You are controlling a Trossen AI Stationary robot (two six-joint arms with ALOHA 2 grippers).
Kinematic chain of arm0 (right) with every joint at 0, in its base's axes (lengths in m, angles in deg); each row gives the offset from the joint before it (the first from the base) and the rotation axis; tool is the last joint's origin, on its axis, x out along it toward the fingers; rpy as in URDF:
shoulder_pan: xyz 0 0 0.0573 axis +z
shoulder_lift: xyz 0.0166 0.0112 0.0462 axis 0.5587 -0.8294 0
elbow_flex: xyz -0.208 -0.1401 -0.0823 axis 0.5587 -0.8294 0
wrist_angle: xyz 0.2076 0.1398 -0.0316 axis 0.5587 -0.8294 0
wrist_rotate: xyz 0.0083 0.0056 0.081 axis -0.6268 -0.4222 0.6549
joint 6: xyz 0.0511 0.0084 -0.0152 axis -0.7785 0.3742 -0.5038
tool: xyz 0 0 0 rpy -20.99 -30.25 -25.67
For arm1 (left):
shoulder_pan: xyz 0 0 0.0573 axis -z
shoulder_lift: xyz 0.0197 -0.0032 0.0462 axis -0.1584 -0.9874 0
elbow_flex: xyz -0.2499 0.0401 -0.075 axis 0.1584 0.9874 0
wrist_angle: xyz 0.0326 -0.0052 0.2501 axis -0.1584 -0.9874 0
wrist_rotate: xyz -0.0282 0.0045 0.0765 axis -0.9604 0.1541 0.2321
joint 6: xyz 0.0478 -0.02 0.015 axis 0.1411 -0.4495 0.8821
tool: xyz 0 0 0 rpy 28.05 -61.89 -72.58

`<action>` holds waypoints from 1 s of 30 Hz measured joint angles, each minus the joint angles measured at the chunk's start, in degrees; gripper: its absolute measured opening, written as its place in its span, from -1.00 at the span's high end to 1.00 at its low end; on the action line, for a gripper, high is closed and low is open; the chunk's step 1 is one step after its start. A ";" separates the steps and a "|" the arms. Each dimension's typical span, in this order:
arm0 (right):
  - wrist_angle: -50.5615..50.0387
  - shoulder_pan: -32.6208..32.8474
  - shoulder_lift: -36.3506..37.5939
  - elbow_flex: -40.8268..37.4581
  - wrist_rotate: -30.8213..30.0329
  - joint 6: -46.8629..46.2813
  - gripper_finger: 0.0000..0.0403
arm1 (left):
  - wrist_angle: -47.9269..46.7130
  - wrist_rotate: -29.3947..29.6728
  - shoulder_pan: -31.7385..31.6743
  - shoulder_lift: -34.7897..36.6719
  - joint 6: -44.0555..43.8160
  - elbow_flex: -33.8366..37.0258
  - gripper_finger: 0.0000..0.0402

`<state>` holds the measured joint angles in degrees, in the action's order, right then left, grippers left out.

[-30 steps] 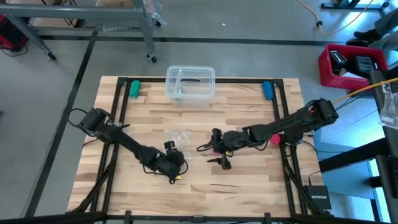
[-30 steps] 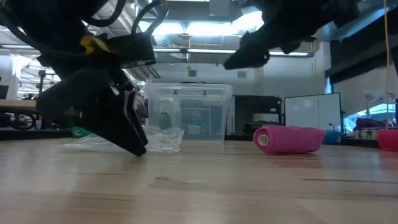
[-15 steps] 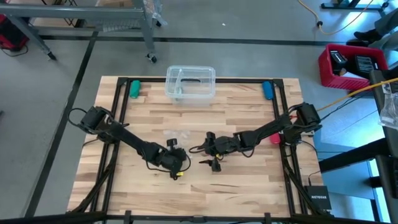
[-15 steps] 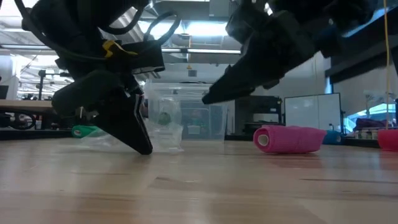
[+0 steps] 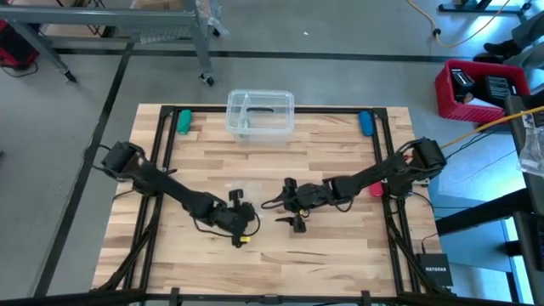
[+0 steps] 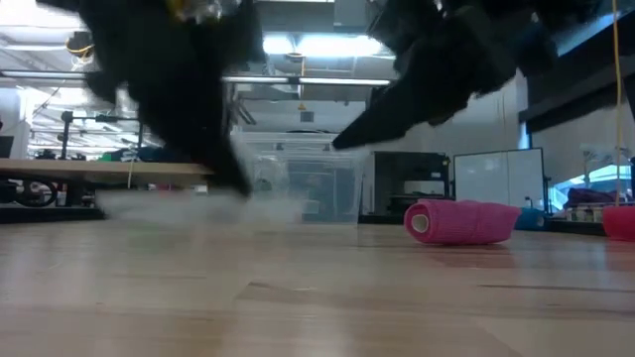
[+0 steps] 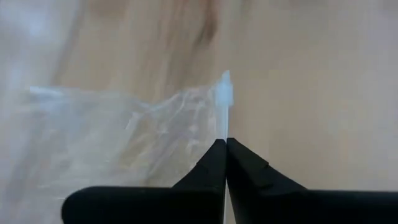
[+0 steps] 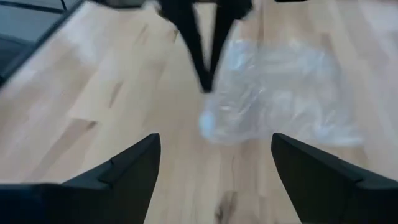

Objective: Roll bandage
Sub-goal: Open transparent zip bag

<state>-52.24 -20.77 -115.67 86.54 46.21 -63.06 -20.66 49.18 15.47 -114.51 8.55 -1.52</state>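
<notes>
Workshop: I see a concrete floor around my wooden table point(image 5: 272, 255), with a grey metal frame beyond its far edge and a red crate point(image 5: 478, 88) off to the right.
Left gripper point(image 5: 231, 197): nearest my side of the table, left of centre. From its wrist camera I read the two dark fingers point(image 7: 249, 168) pressed together, pinching the edge of the clear plastic wrapper point(image 7: 124, 134).
Clear plastic wrapper: crumpled and see-through, it trails from those fingertips across the wood. My right wrist camera shows it too point(image 8: 280, 93), lying just beyond the left gripper's closed tips.
Right gripper point(image 5: 295, 212): near the table's centre, just right of the left gripper. Its wrist camera shows its fingers point(image 8: 130, 165) spread wide, with nothing between them, pointing toward the wrapper.
Bandage point(image 6: 458, 220): a small pink roll lying on its side on the tabletop, its open end facing my low camera. From above I can make out only a sliver of pink point(image 5: 294, 204) under the right gripper, apart from the spread fingers.
Red stubby object point(image 5: 375, 189): beside the right arm, near the table's right rail.
Clear plastic box point(image 5: 260, 113): at the middle of the far edge, well apart from both grippers.
Far corners: a green object point(image 5: 184, 121) at the left, a blue one point(image 5: 365, 122) at the right.
</notes>
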 joint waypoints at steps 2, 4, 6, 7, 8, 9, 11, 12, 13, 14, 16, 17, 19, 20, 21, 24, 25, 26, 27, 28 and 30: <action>-1.47 0.51 2.49 0.00 0.02 1.40 -0.53 | -0.57 0.00 0.84 2.46 0.67 -1.27 1.00; -3.03 1.31 5.22 0.00 -0.08 3.21 -0.53 | -2.04 -0.23 1.66 4.30 2.34 -2.49 1.00; -3.04 2.15 7.17 0.00 0.01 4.76 -0.53 | -2.85 -0.35 2.35 6.19 4.79 -3.70 1.00; -3.00 2.40 8.06 0.00 0.02 5.07 -0.53 | -2.77 -0.33 2.54 7.45 5.53 -4.26 1.00; -2.86 2.72 8.75 0.00 0.05 5.17 -0.53 | -2.72 -0.28 2.61 8.57 6.34 -4.81 1.00; -2.57 2.75 9.31 0.01 0.09 5.24 -0.53 | -2.69 -0.26 2.68 9.51 6.76 -5.33 1.00; -2.23 2.59 9.97 0.04 0.18 2.15 -0.53 | -3.48 -0.22 2.67 10.99 7.66 -5.85 1.00; -2.24 2.57 10.04 0.04 0.28 -1.24 -0.53 | -3.78 -0.18 2.61 11.66 7.98 -5.99 1.00; -1.74 2.54 10.02 0.04 0.27 -2.26 -0.53 | -3.76 -0.10 2.61 12.37 8.29 -6.11 1.00; -1.43 2.49 10.01 0.04 0.24 -1.30 -0.53 | -3.68 0.09 2.61 13.11 8.59 -6.36 1.00; -1.35 2.53 10.01 0.06 -0.82 1.40 -0.53 | -3.35 0.49 2.61 14.66 9.14 -6.57 1.00; -1.48 2.54 10.01 0.06 -1.59 1.84 -0.53 | -3.29 0.67 2.61 15.26 9.11 -6.61 1.00; -1.36 2.83 10.01 0.05 -1.28 1.74 -0.53 | -3.45 1.27 2.61 15.77 9.09 -6.61 1.00; -0.76 3.20 10.01 0.04 -0.73 1.67 -0.52 | -3.60 1.60 2.63 15.94 9.09 -6.58 1.00; -0.07 3.40 10.01 0.04 -0.42 1.69 -0.50 | -3.56 1.87 2.63 16.04 9.07 -6.58 1.00; 2.43 4.09 9.42 0.07 -0.49 1.67 -0.40 | -3.41 2.26 2.34 16.15 8.93 -6.58 1.00; 3.28 4.08 9.06 0.07 -0.48 1.66 -0.35 | -3.44 2.27 2.25 16.15 8.56 -6.58 1.00; 5.29 4.09 8.52 0.08 -0.50 1.58 -0.30 | -3.42 2.27 2.09 16.06 8.05 -6.58 1.00; 6.14 4.10 8.35 0.13 -0.46 1.33 -0.25 | -3.38 2.27 1.95 16.02 7.83 -6.58 1.00; 6.49 4.10 8.21 0.11 -0.48 0.64 -0.20 | -3.46 2.27 1.91 16.01 7.67 -6.58 1.00; 9.97 4.08 7.23 0.17 -0.60 -1.60 -0.10 | -3.31 2.27 1.93 16.00 7.61 -6.58 1.00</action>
<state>-42.26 -16.69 -108.44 86.71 45.61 -64.66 -23.97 51.45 17.41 -98.51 16.16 -8.10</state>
